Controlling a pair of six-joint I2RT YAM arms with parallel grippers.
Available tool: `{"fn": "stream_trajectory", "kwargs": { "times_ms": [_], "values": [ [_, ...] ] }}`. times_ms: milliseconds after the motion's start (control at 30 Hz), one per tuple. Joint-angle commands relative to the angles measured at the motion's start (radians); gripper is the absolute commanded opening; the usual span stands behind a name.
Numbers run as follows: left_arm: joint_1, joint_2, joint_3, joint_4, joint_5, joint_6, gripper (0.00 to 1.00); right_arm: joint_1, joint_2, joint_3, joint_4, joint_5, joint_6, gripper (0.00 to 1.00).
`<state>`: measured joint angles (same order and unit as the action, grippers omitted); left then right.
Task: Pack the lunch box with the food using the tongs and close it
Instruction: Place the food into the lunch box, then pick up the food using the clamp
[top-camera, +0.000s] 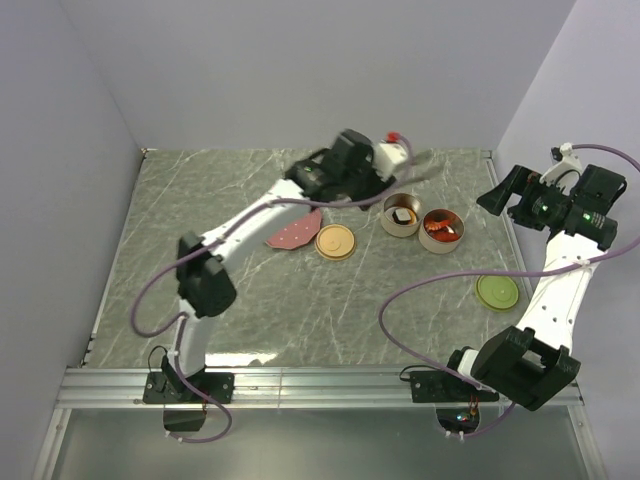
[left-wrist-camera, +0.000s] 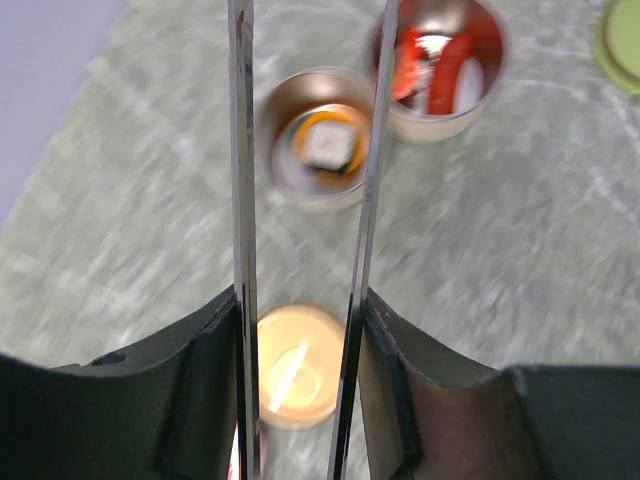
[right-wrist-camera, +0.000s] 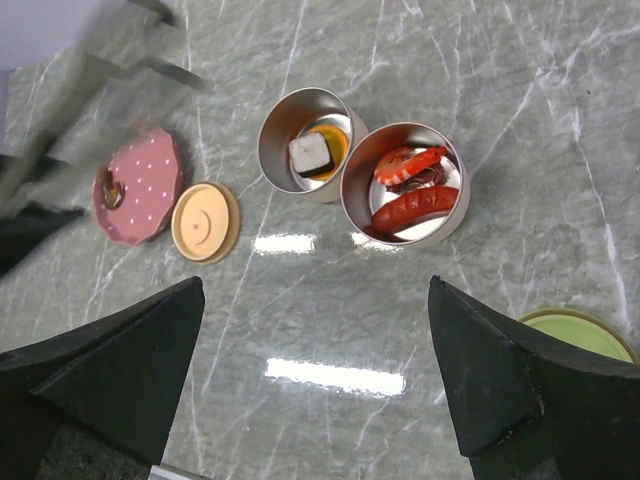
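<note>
My left gripper (top-camera: 352, 168) (left-wrist-camera: 300, 345) is shut on the tongs (top-camera: 420, 166) (left-wrist-camera: 240, 150). Its fingers press on the two slim metal arms, which run apart and parallel toward the tins. I see nothing between the arms. The lunch box is two round metal tins. The left tin (top-camera: 401, 216) (right-wrist-camera: 303, 140) (left-wrist-camera: 315, 150) holds a dark-and-pale block (right-wrist-camera: 309, 153) on an orange piece (right-wrist-camera: 333, 140). The right tin (top-camera: 441, 230) (right-wrist-camera: 405, 182) (left-wrist-camera: 440, 60) holds a red sausage and an orange-red shrimp. My right gripper (top-camera: 492, 196) (right-wrist-camera: 315, 300) hangs open above bare table, near the tins.
An orange lid (top-camera: 335, 242) (right-wrist-camera: 205, 222) (left-wrist-camera: 295, 365) lies beside the pink dotted plate (top-camera: 293, 233) (right-wrist-camera: 140, 185), which carries a small brownish bit (right-wrist-camera: 112, 190). A green lid (top-camera: 497, 292) (right-wrist-camera: 580, 332) lies near the right arm. Grey walls close in the table on three sides.
</note>
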<state>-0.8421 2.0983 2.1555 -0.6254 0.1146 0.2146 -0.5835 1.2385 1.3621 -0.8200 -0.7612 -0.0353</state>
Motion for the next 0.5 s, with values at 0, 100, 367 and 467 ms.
{"fn": "stream_trajectory", "kwargs": {
  "times_ms": [0, 100, 367, 467],
  "values": [
    [0.096, -0.142, -0.110, -0.037, 0.036, -0.031, 0.48, -0.003, -0.004, 0.055, -0.015, -0.036, -0.023, 1.00],
    [0.170, -0.240, -0.215, -0.054, 0.045, -0.029, 0.48, 0.010, 0.002, 0.060, -0.015, -0.030, -0.023, 1.00],
    [0.398, -0.448, -0.440, -0.169, 0.060, 0.048, 0.48, 0.074, 0.018, 0.037, 0.024, 0.003, 0.002, 1.00],
    [0.472, -0.491, -0.515, -0.221, 0.054, 0.074, 0.48, 0.100, 0.021, 0.029, 0.035, 0.020, 0.008, 1.00]
  ]
}}
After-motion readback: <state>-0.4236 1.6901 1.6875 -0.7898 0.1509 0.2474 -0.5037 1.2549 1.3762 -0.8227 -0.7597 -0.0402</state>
